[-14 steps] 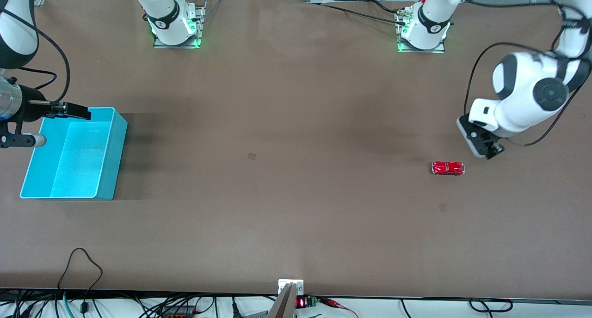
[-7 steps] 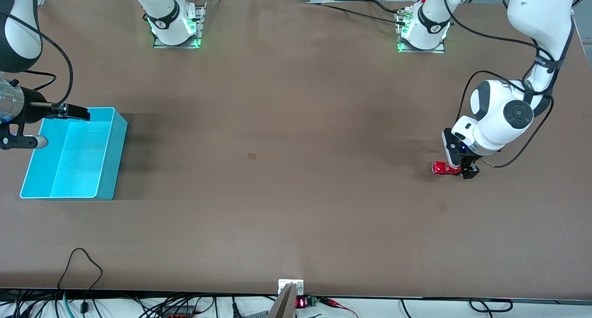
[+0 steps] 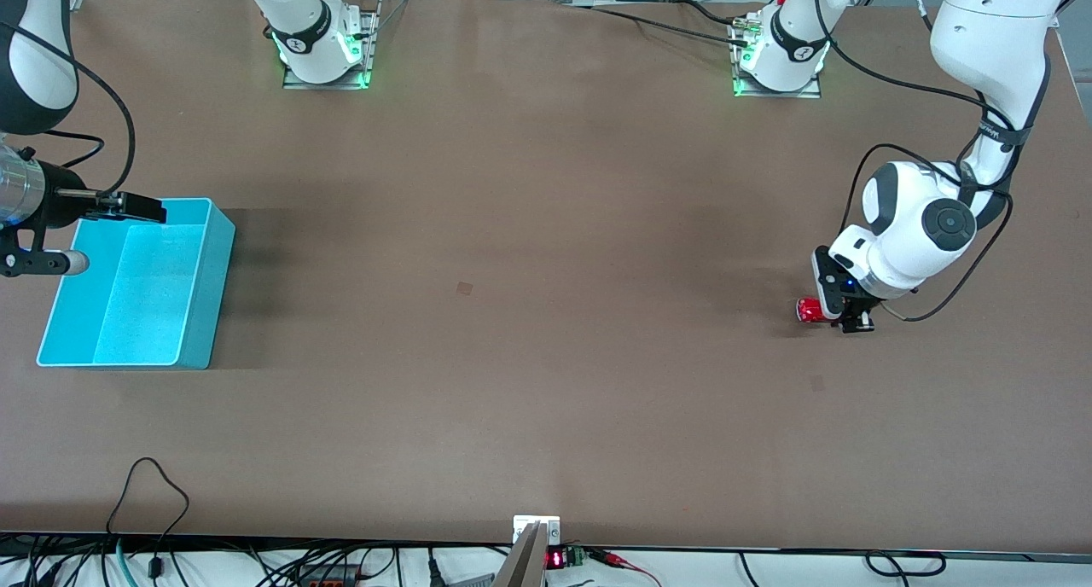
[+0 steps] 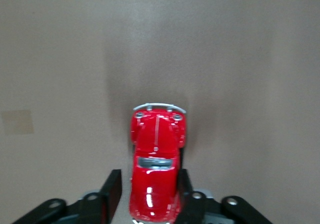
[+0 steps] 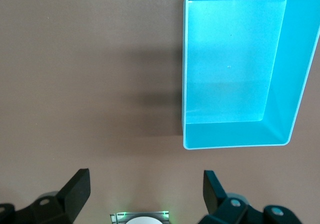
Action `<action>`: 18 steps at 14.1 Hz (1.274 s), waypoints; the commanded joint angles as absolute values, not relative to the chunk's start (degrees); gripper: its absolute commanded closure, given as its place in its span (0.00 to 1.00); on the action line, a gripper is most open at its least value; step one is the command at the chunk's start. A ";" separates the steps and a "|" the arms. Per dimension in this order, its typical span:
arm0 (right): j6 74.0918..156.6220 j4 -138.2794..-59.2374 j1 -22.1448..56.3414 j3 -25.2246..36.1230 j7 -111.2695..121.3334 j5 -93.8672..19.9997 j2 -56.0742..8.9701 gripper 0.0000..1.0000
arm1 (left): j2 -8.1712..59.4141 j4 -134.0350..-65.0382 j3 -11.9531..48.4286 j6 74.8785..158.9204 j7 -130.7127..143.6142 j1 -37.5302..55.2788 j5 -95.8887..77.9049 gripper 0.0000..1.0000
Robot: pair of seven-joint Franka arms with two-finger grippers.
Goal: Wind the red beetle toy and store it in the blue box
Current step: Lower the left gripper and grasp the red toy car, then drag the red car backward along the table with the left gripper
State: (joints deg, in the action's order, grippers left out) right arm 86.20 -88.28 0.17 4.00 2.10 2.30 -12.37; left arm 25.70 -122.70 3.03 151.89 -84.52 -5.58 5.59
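- Down at the tabletop, my left gripper (image 3: 840, 312) straddles the rear of the red beetle toy (image 3: 809, 310), one finger (image 4: 111, 191) on each flank, narrowed close to the body; whether both pads press it I cannot tell.
- From its base my left arm runs out along the table's end, elbow high, wrist bent steeply down.
- The car sits on its wheels on the brown table (image 3: 546, 229), silvery bumper pointing away from my wrist.
- My right gripper (image 5: 145, 191) waits above the table just beside the blue box (image 3: 51, 331), fingers spread wide, holding nothing.
- That box stands open-topped at the right arm's end.
- Cables trail along the table's near edge.
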 commanded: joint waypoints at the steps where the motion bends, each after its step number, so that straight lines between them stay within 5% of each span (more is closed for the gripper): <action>1: 85.25 -87.45 0.44 4.04 2.46 2.64 -12.30 0.00 | 26.46 -121.55 3.16 152.14 -85.43 -5.54 6.15 0.82; 18: 85.25 -87.45 0.61 4.04 2.46 2.37 -12.30 0.00 | 32.26 -116.63 3.16 147.92 -97.63 -18.80 6.24 0.85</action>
State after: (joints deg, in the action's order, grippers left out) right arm 86.20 -88.24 0.29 3.99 2.12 2.30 -12.37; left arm 27.92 -118.08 2.79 148.01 -94.31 -17.04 5.59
